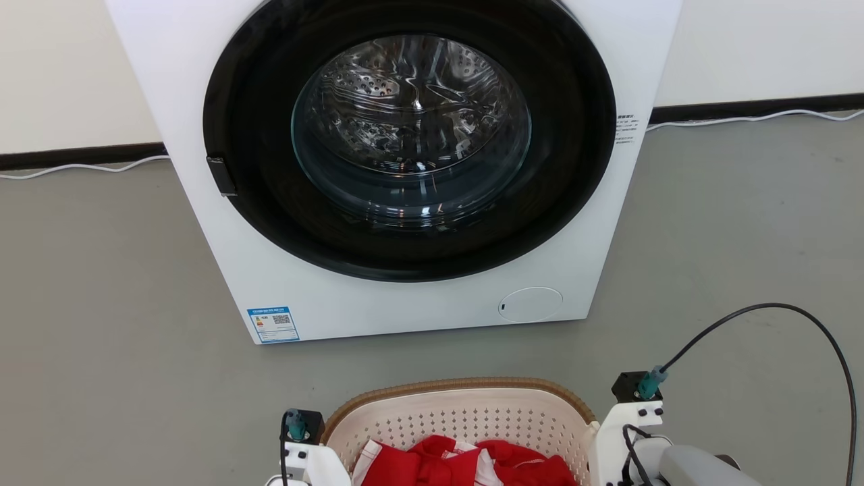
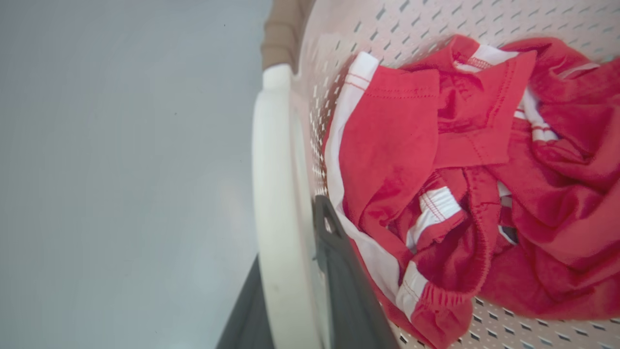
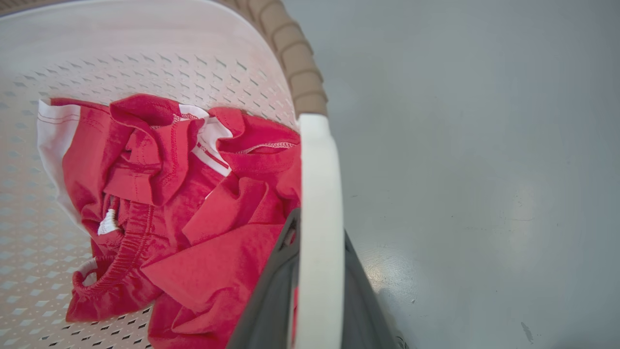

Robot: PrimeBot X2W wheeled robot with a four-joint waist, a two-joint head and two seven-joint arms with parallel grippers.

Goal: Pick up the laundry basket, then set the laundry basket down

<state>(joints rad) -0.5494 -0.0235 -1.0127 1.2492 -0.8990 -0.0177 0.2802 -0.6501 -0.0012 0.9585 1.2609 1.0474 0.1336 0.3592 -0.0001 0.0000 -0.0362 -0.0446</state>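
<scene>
Head view: pretty wide shot, washing machine (image 1: 405,169) up front, laundry basket (image 1: 466,418) just on the robot's side of it, between the two wrists. Can't tell if it's touching the grey floor (image 1: 101,304).
Wrist views: close-ups. The left gripper (image 2: 290,252) pinches the left handle (image 2: 276,194), the right gripper (image 3: 319,232) pinches the right handle (image 3: 317,169), one dark finger each side.
Count: one basket, two white handles, two grippers, one machine.
Basket look: cream, perforated walls, brown woven-look rim (image 3: 290,53), rumpled red-and-white clothes (image 2: 460,169) inside.

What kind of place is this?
Probably a laundry room, or a room set up as one: a washing machine stands on a grey floor, with a basket of red clothes before it.
</scene>
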